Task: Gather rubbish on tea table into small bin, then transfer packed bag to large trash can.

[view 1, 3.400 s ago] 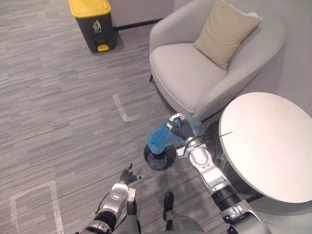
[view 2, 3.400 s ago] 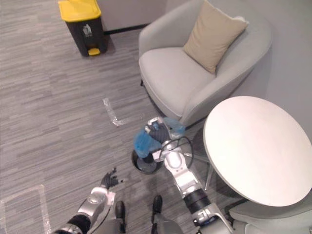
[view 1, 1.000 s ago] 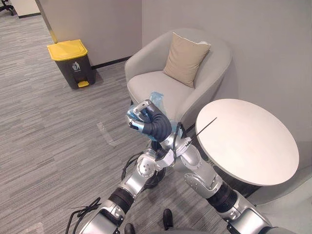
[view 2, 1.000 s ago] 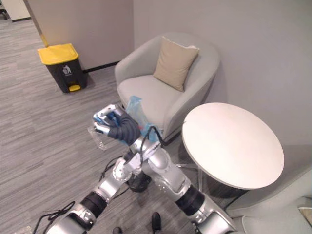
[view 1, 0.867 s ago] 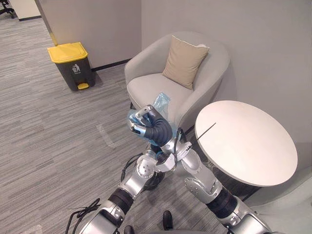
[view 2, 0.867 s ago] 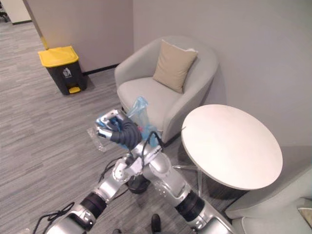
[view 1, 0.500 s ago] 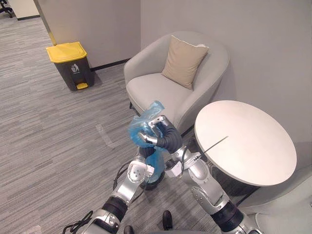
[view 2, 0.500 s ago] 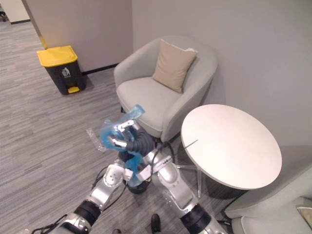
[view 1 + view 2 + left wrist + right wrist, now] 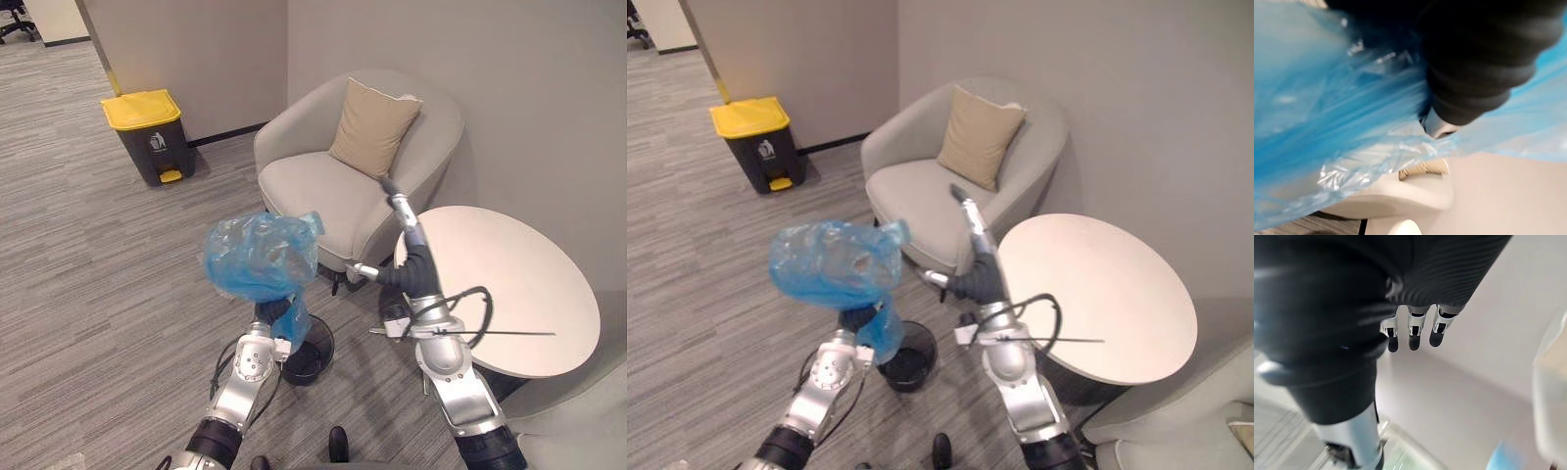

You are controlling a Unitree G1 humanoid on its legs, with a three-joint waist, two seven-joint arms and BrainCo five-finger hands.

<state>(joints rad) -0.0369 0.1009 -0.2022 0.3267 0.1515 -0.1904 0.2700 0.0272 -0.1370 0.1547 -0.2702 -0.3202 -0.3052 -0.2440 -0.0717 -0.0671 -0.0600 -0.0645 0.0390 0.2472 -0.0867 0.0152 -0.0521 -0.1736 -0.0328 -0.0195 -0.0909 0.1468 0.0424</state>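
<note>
The step in hand seems to be the second one: taking the packed bag to the large trash can. The blue bag (image 9: 257, 257) hangs in the air just above the small black bin (image 9: 323, 357), out of it, at the end of the left arm. The left hand (image 9: 266, 312) is wrapped in the plastic, and it is closed on the bag. The right hand (image 9: 411, 262) is raised beside the round table (image 9: 529, 294), opened flat with straight fingers, and it carries nothing.

The next move, I think, calls for a turn to the left and a walk to the trash can (image 9: 152, 137), which stands well apart near the wall. Its yellow lid is shut, so it must be opened first, perhaps by the yellow pedal (image 9: 171, 176) at its foot.

For room: the front edge of the armchair (image 9: 323, 186) is close behind the bag, and the table rim is near the right arm. A wide swing could catch either one. The small bin stands close under the bag and could be knocked over. The carpet floor (image 9: 118, 264) between the bin and the trash can gives open space for walking.
</note>
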